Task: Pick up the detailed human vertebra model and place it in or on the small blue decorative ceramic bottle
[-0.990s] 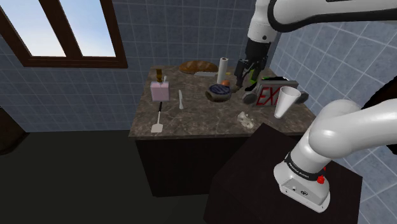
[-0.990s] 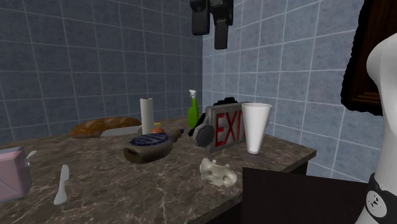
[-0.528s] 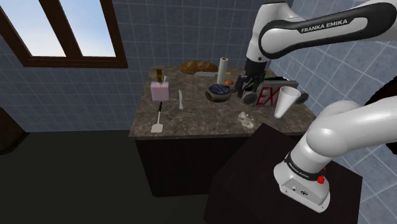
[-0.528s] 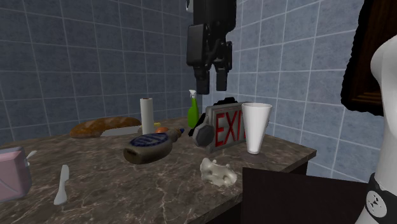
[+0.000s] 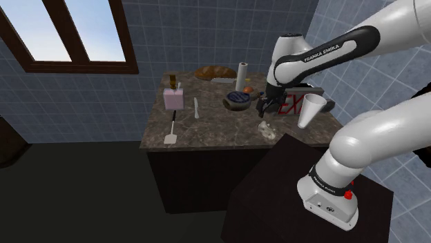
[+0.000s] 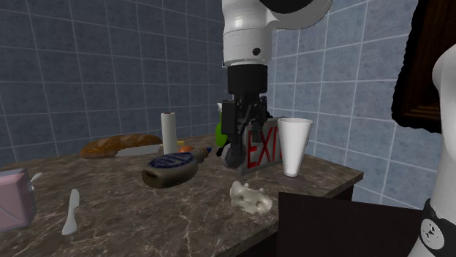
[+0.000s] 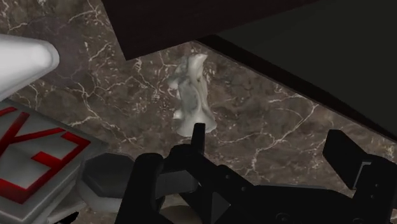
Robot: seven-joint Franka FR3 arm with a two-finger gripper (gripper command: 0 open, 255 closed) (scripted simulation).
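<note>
Above the desk [image 6: 139, 219], near the exit sign [image 6: 257, 150], I hold the jaws wide and empty so they can straddle the pale vertebra model [image 7: 191, 95].

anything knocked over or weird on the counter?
Yes: the blue-patterned bottle lies on its side on the counter, and an EXIT sign sits among kitchen items. Nothing looks spilled.

On the counter [image 6: 146, 223] there is one white bone model [image 6: 248, 197], one blue bottle [image 6: 172, 169], one white cup [image 6: 294, 146], one exit sign [image 6: 261, 150], one paper roll [image 6: 170, 131], one green spray bottle [image 6: 220, 130], one loaf of bread [image 6: 120, 144], one pink box [image 6: 14, 198], one white knife [image 6: 71, 212] and one spatula [image 5: 170, 131].
</note>
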